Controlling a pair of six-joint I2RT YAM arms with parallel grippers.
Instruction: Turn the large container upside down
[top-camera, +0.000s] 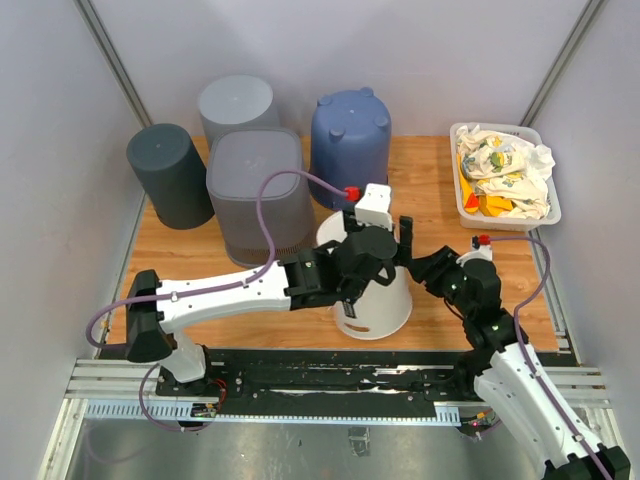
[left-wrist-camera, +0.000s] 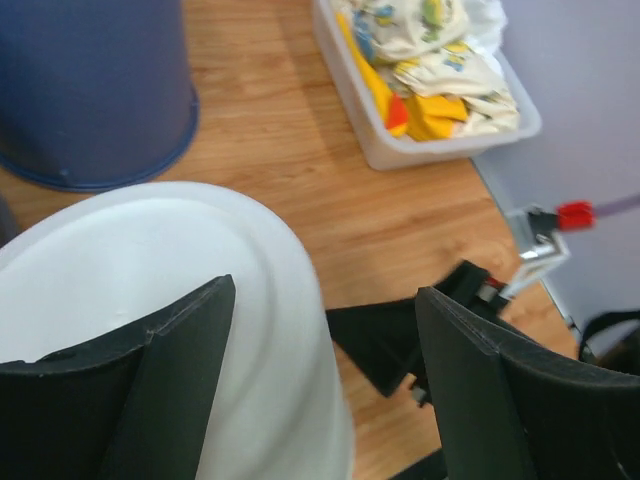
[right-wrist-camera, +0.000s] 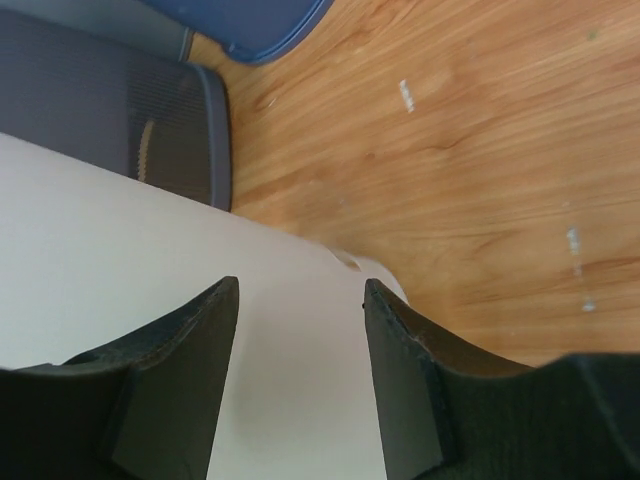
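The large white container (top-camera: 380, 300) stands tilted at the table's middle, its wide end toward the front. It fills the lower left of the left wrist view (left-wrist-camera: 150, 260) and the left of the right wrist view (right-wrist-camera: 100, 250). My left gripper (top-camera: 385, 255) is open wide over its upper part; one finger lies over the white wall and the other hangs beside it (left-wrist-camera: 325, 295). My right gripper (top-camera: 420, 265) is open against the container's right side, with white wall between its fingers (right-wrist-camera: 300, 285). Its black fingers show in the left wrist view (left-wrist-camera: 400, 350).
Behind stand a grey square bin (top-camera: 257, 190), a dark grey bin (top-camera: 170, 175), a light grey round bin (top-camera: 237, 105) and a blue bin (top-camera: 350, 130), all bottom up. A white tray (top-camera: 462, 200) of cloths sits at the back right.
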